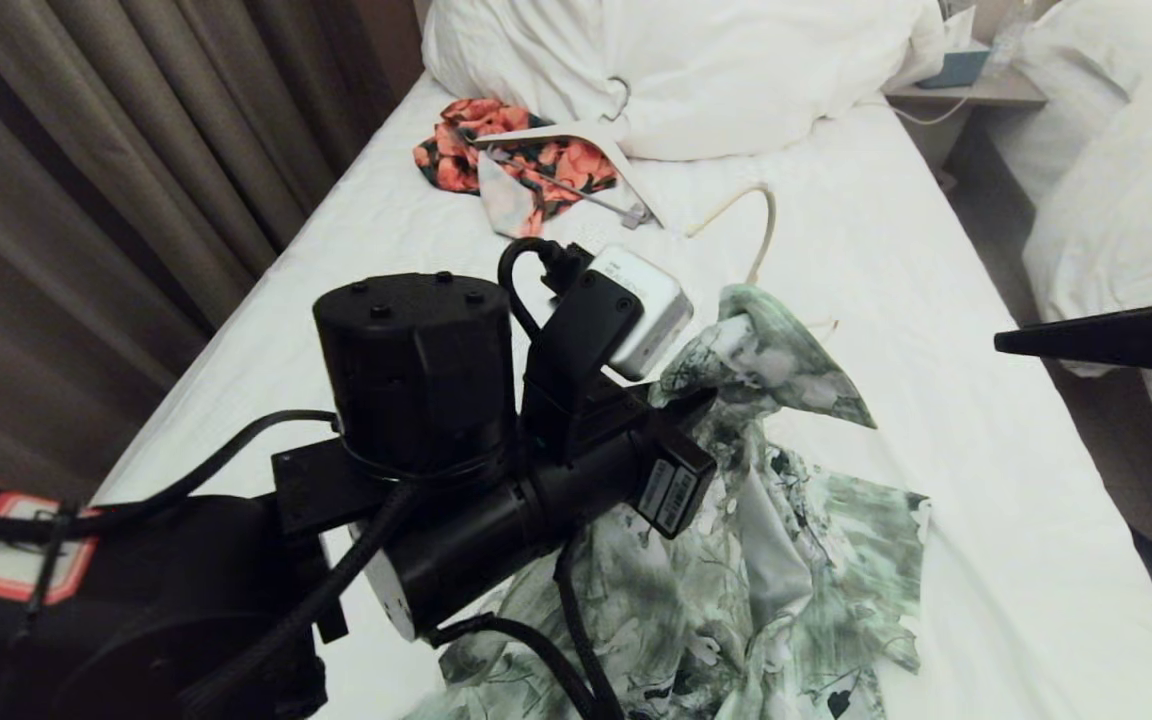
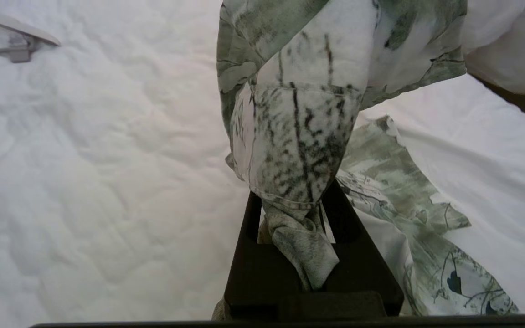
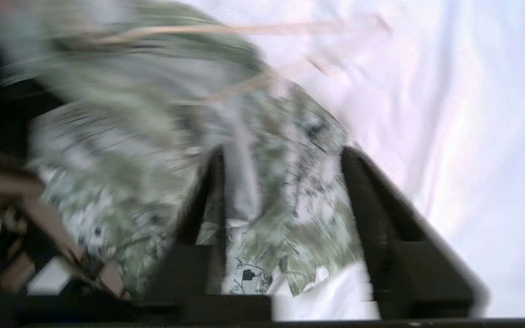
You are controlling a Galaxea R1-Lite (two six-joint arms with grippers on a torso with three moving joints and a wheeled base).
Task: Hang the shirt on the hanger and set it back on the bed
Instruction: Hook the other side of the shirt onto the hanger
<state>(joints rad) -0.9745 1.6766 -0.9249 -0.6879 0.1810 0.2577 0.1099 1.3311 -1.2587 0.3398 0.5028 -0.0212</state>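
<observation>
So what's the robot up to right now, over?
Left gripper shut on shirt, lifting it. Right gripper open beside it. Hanger partly under shirt.

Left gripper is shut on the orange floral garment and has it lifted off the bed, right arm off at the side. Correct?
Not quite. The left gripper is shut on the shirt, the green-and-white print, not the orange floral garment, which lies untouched near the duvet. The left wrist view shows the green fabric pinched between the fingers. The rest holds: the fabric is raised off the bed, and the right gripper is at the side.
</observation>
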